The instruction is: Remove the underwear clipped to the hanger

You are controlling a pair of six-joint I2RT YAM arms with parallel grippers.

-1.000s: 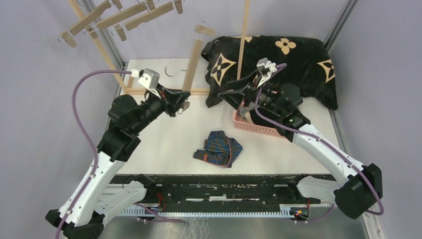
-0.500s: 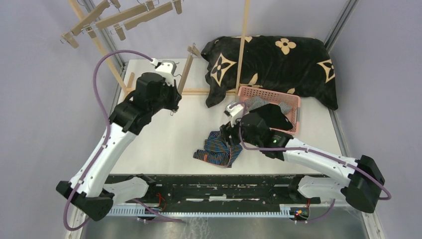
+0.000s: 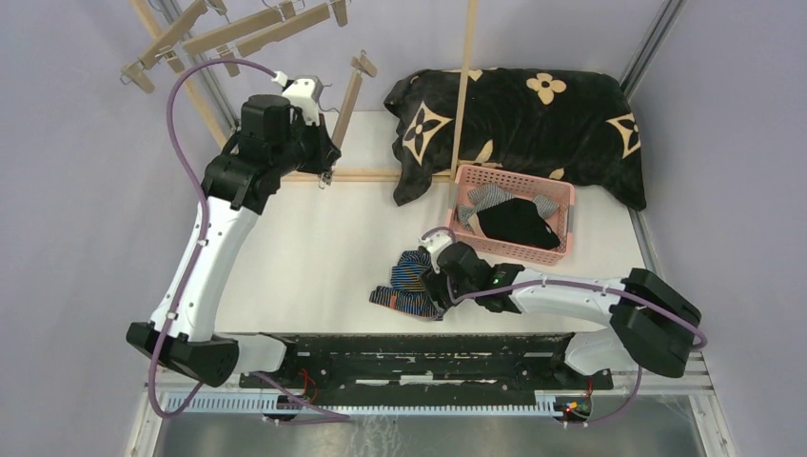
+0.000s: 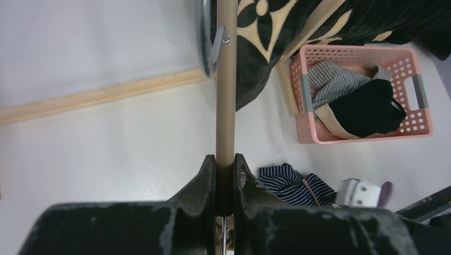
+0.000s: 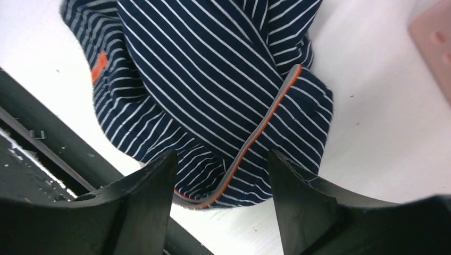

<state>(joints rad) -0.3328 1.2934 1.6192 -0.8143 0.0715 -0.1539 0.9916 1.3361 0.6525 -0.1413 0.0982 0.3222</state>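
Note:
My left gripper (image 3: 326, 162) (image 4: 225, 160) is shut on the bar of a bare wooden hanger (image 3: 346, 95) (image 4: 226, 90), held up at the back left. Dark navy striped underwear (image 3: 411, 284) (image 4: 295, 186) (image 5: 213, 79) lies crumpled on the white table near the front. My right gripper (image 3: 434, 284) (image 5: 222, 162) hangs open just above its orange-edged waistband, with nothing between the fingers. Grey-white striped underwear (image 3: 481, 198) (image 4: 335, 82) and black underwear (image 3: 519, 224) (image 4: 367, 106) lie in the pink basket (image 3: 563, 190) (image 4: 351, 52).
A black flower-patterned blanket (image 3: 533, 105) lies at the back right behind the basket. A wooden rack with several hangers (image 3: 238, 33) rises at the back left, its base bar (image 3: 371, 175) on the table and an upright pole (image 3: 464, 86) beside the blanket. A black rail (image 3: 400, 347) lines the near edge.
My right gripper came from the basket forward and down over the navy underwear. My left arm swung the hanger slightly down and back toward the rack.

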